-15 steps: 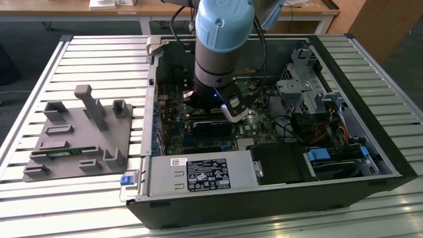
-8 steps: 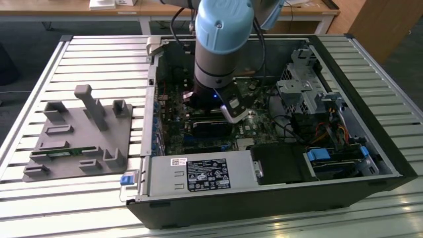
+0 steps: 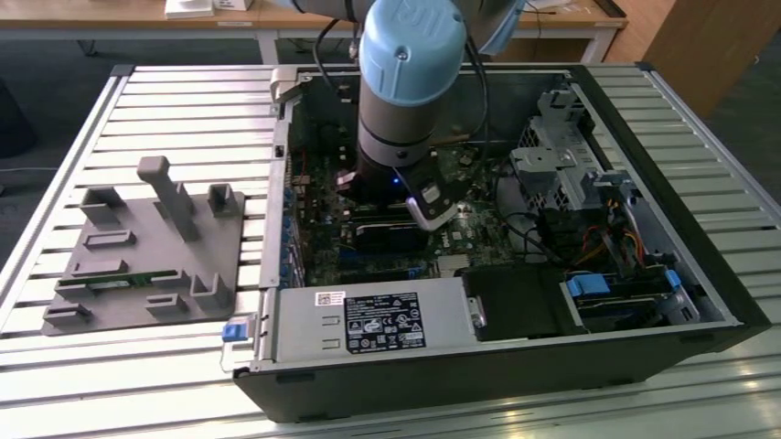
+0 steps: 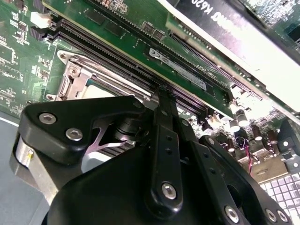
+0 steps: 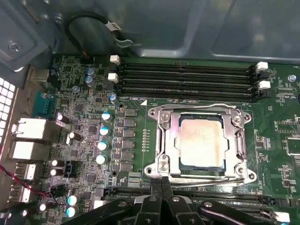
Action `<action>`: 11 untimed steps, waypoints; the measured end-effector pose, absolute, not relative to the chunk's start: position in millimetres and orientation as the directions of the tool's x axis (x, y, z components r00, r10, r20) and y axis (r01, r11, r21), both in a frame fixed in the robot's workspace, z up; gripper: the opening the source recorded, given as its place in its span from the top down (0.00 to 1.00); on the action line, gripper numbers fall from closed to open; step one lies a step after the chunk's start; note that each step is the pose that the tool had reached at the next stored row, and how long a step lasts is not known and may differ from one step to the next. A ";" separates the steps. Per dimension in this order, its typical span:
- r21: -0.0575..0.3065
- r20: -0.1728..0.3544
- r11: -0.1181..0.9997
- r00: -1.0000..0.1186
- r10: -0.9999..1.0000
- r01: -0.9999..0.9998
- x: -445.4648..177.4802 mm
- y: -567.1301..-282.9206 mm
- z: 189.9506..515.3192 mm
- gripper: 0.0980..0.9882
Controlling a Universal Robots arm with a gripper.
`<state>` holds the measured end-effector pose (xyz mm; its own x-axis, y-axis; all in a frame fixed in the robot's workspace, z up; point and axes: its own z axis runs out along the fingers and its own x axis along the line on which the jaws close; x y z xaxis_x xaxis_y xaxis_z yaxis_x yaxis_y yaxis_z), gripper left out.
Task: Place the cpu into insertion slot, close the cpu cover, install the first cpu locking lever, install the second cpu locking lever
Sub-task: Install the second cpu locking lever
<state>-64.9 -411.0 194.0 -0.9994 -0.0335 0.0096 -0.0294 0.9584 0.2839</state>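
Where our gripper (image 5: 161, 180) hangs with its fingers pressed together on nothing, just beside the socket's edge, we see the cpu (image 5: 201, 142) seated in the insertion slot (image 5: 180, 165) — the cpu cover (image 5: 171, 140) down around it — amid green motherboard (image 5: 131, 136).

The square dull silver-grey metal cpu (image 5: 202, 142) sits within the silvery metal cpu cover (image 5: 161, 140) on the green circuit board (image 5: 136, 136), adjacent to black memory slots (image 5: 187, 82) and the black pincer (image 5: 161, 187).
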 end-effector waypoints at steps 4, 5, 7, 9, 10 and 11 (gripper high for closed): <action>0.287 0.009 0.957 -0.999 -0.034 -0.030 -65.7 -411.0 192.7 0.99; 0.289 0.009 0.957 -0.999 -0.034 -0.030 -65.9 -411.0 192.6 0.99; 0.291 0.009 0.956 -0.999 -0.034 -0.030 -66.4 -411.0 192.6 0.99; 0.296 0.008 0.955 -0.999 -0.034 -0.030 -67.2 -411.0 192.5 0.99; 0.299 0.008 0.954 -0.999 -0.034 -0.030 -67.7 -411.0 192.5 0.99; 0.301 0.008 0.953 -0.999 -0.034 -0.030 -68.1 -411.0 192.6 0.99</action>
